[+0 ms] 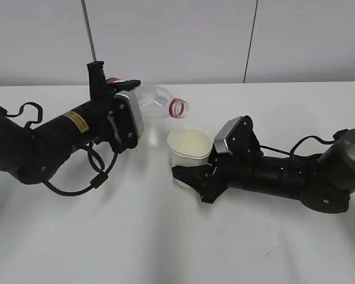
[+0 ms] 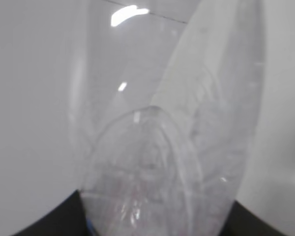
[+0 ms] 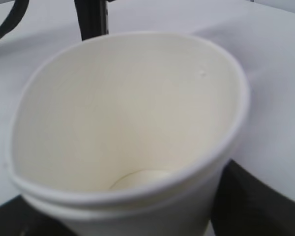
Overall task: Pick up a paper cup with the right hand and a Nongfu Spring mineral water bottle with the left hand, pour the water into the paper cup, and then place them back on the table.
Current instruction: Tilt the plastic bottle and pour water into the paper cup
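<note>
- The left gripper [image 1: 125,115], in the upper left of centre in the exterior view, is clamped on the bottle [image 1: 157,100].
- The bottle lies tipped nearly level, its open mouth with the red ring pointing right, above and just left of the cup [image 1: 189,152].
- The right gripper [image 1: 195,174], at centre, is closed around the cup's lower part and holds it upright over the table [image 1: 165,248].
- In the left wrist view the clear bottle [image 2: 162,147] fills the frame.
- In the right wrist view the cup [image 3: 128,123] looks empty, its rim squeezed slightly oval.
</note>
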`<state>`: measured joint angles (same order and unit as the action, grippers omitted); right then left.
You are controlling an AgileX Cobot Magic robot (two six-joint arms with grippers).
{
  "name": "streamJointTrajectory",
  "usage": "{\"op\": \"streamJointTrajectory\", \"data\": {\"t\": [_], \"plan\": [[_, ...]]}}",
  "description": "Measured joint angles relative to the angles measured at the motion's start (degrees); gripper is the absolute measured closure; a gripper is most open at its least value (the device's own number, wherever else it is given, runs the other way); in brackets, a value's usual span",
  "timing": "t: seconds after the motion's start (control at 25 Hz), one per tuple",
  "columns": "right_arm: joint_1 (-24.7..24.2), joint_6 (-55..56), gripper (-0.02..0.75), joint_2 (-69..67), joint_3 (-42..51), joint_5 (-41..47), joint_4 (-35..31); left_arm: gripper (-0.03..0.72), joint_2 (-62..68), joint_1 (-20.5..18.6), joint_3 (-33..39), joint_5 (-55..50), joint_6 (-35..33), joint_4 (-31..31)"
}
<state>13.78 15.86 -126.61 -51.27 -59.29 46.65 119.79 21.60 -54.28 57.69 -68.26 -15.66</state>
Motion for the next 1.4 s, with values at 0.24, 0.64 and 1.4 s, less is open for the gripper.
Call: {"op": "streamJointTrajectory", "data": {"t": [0.24, 0.64, 1.4], "plan": [[0.0, 0.0, 0.232, 0.0, 0.0, 0.1, 0.0, 0.392, 0.0, 0.0, 0.05, 0.18, -4.76, 0.06], [0.0, 0.0, 0.232, 0.0, 0.0, 0.1, 0.0, 0.392, 0.0, 0.0, 0.05, 0.24, -9.99, 0.06], [0.0, 0.0, 0.232, 0.0, 0.0, 0.23, -0.08, 0.393, 0.0, 0.0, 0.05, 1.88, -11.62, 1.86]]}}
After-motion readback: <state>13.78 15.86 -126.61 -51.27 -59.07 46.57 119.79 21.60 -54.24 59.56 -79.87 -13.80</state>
